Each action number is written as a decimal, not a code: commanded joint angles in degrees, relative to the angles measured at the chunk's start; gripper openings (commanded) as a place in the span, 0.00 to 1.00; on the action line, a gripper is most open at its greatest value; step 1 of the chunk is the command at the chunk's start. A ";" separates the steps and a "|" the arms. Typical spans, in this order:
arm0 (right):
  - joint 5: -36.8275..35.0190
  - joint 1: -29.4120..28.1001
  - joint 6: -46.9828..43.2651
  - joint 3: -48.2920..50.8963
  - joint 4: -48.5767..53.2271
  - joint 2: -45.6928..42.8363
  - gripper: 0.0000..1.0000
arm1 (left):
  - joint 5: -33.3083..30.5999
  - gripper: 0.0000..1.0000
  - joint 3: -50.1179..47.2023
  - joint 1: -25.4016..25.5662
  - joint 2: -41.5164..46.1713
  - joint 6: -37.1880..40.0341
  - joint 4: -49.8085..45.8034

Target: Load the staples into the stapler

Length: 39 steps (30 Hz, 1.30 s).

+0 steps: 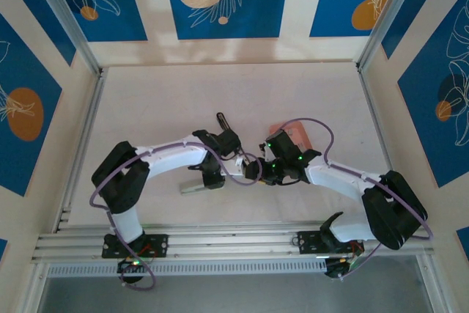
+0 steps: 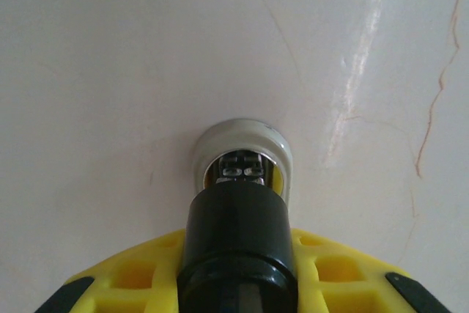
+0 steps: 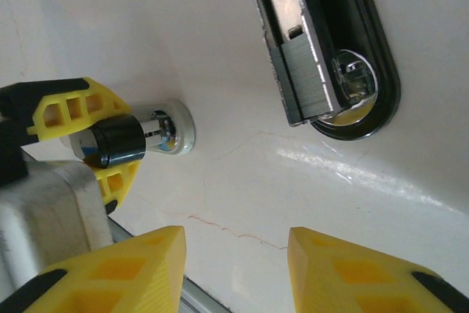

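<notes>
Here, left gripper (image 3: 110, 144): clamped on a black barrel (image 2: 238, 232) whose grey cap (image 2: 242, 133) faces the table (image 2: 110, 71), carrying it along.
right gripper (image 3: 236, 254): its fingers stand apart with nothing between them, above bare table; it is probably free to fetch or nudge a strip.
stapler (image 3: 322, 49): at 1 o'clock in the right wrist view, it lies opened with the metal channel facing up inside the black shell, so a strip can drop in.
staples (image 3: 304, 71): a ridged grey block sits at the channel's near end, touching the rail. It looks like a strip already seated, though that is a judgement.
tray (image 1: 297, 132): a salmon patch at 1 o'clock of the right wrist in the top view, probably kept close for short reaches.
hidden: the right arm covers much of the tray, so any strips in it cannot be made out.
cut off: the stapler's far end runs past the top edge of the right wrist view.
unclear: whether the barrel is a stapler part or a separate item cannot be told. A pale bar (image 1: 196, 188) at 6 o'clock of the left wrist is too small to identify.
</notes>
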State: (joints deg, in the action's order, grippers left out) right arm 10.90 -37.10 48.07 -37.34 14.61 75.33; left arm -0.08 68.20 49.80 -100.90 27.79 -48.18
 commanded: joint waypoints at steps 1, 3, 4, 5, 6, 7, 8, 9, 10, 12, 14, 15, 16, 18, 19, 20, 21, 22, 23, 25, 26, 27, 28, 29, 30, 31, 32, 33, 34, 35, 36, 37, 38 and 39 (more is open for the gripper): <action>1.01 -0.08 -0.87 0.00 0.09 -1.79 0.42 | 0.12 0.03 3.01 -1.47 3.92 -6.67 0.35; 0.80 -0.08 -0.89 0.00 0.24 -2.29 0.42 | -1.41 0.03 4.28 -2.75 6.03 -10.33 -0.55; 0.66 -0.09 -1.04 0.00 0.33 -2.52 0.42 | -2.35 0.03 4.98 -3.70 6.96 -12.75 -1.05; 0.57 -0.08 -1.16 -0.11 0.41 -2.74 0.42 | -3.00 0.03 5.58 -4.80 7.72 -15.00 -1.56; 0.45 -0.08 -1.28 -0.30 0.61 -2.83 0.42 | -3.42 0.03 6.06 -6.10 8.27 -17.20 -2.00; 0.40 -0.11 -1.50 -0.43 0.76 -2.82 0.42 | -3.78 0.02 6.59 -7.56 8.87 -19.75 -2.53; 0.40 -0.12 -1.59 -0.66 0.98 -2.86 0.42 | -3.46 0.01 6.98 -9.17 9.22 -21.97 -2.99; 0.32 -0.08 -1.74 -0.86 1.11 -2.88 0.42 | -2.82 0.00 7.05 -10.67 9.60 -23.37 -3.07; 0.23 -0.08 -1.86 -1.01 1.21 -2.89 0.42 | -1.56 0.00 6.88 -12.36 10.17 -24.75 -2.89; 0.10 -0.08 -2.02 -1.08 1.38 -2.98 0.42 | -1.00 0.00 6.15 -15.27 11.18 -28.96 -1.68; -0.07 -0.13 -2.23 -1.14 1.58 -3.17 0.42 | 0.77 0.00 4.21 -18.44 12.48 -32.49 1.05; -0.03 -0.09 -2.25 -1.09 1.64 -3.26 0.42 | 0.66 0.00 3.52 -19.63 12.80 -34.55 2.02; -0.08 -0.09 -2.18 -1.21 1.74 -3.34 0.42 | -0.08 0.00 3.15 -20.61 12.92 -36.91 2.71; -0.09 -0.11 -2.11 -1.36 1.82 -3.52 0.42 | -2.17 0.00 3.35 -22.31 12.18 -41.13 2.48; -0.16 -0.16 -2.14 -1.49 1.88 -3.53 0.42 | -1.88 0.00 4.00 -23.37 11.28 -43.41 1.96; -0.23 -0.16 -2.11 -1.61 1.87 -3.53 0.42 | -0.78 0.00 4.73 -24.44 10.11 -44.69 1.50; -0.31 -0.17 -2.11 -1.76 1.82 -3.45 0.42 | 0.10 0.00 5.38 -25.29 8.82 -45.71 1.03; -0.35 -0.16 -2.19 -1.81 1.87 -3.43 0.42 | 1.22 0.00 6.52 -26.13 7.35 -46.55 0.35; -0.34 -0.16 -2.23 -1.91 1.91 -3.42 0.42 | 2.14 0.00 7.53 -26.92 5.69 -47.03 -0.12; -0.36 -0.19 -2.28 -1.92 2.17 -3.39 0.42 | 2.53 0.00 9.11 -28.18 2.96 -48.16 -0.50; -0.45 -0.15 -2.35 -1.97 2.39 -3.44 0.42 | 2.90 0.00 9.64 -28.86 1.60 -48.84 -0.24; -0.64 -0.17 -2.44 -2.10 2.77 -3.44 0.42 | 3.24 0.00 10.04 -29.56 0.66 -49.41 0.04; -0.87 -0.16 -2.52 -2.14 3.11 -3.44 0.42 | 3.90 0.00 10.46 -30.51 -0.69 -50.17 0.47; -1.12 -0.16 -2.63 -2.27 3.38 -3.52 0.42 | 4.43 0.00 11.07 -31.49 -2.06 -50.67 0.50; -1.19 -0.16 -2.72 -2.27 3.56 -3.59 0.42 | 4.71 0.00 11.81 -32.21 -3.35 -50.81 0.13; -1.40 -0.17 -2.80 -2.28 3.73 -3.68 0.42 | 5.11 0.01 12.70 -32.85 -4.73 -50.73 -0.21; -1.54 -0.16 -2.88 -2.36 3.99 -3.78 0.42 | 5.47 0.02 13.48 -33.50 -5.90 -50.73 -0.61; -1.64 -0.16 -2.91 -2.25 4.18 -3.88 0.42 | 5.75 0.03 14.05 -33.91 -6.72 -50.79 -0.85; -1.77 -0.16 -2.94 -2.16 4.33 -3.96 0.42 | 6.10 0.04 14.44 -34.30 -7.77 -50.86 -0.87; -1.92 -0.16 -3.01 -2.14 4.44 -4.05 0.42 | 6.38 0.05 14.54 -34.65 -8.51 -51.03 -0.69; -1.97 -0.16 -3.09 -2.06 4.50 -4.05 0.42 | 6.64 0.07 14.68 -34.82 -9.02 -51.17 -0.45; -2.02 -0.16 -3.07 -2.06 4.55 -4.06 0.42 | 7.02 0.08 14.76 -35.03 -9.55 -51.31 -0.25; -2.09 -0.14 -3.17 -2.05 4.64 -4.04 0.42 | 7.28 0.10 14.80 -35.12 -10.11 -51.33 -0.16; -2.04 -0.15 -3.18 -2.11 4.64 -4.05 0.42 | 7.28 0.13 14.89 -35.12 -10.47 -51.42 -0.08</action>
State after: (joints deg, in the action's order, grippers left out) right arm 9.34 -37.12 45.91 -38.15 17.61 72.44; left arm 4.73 81.21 15.05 -110.48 -22.24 -47.53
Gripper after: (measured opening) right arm 0.420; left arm 0.265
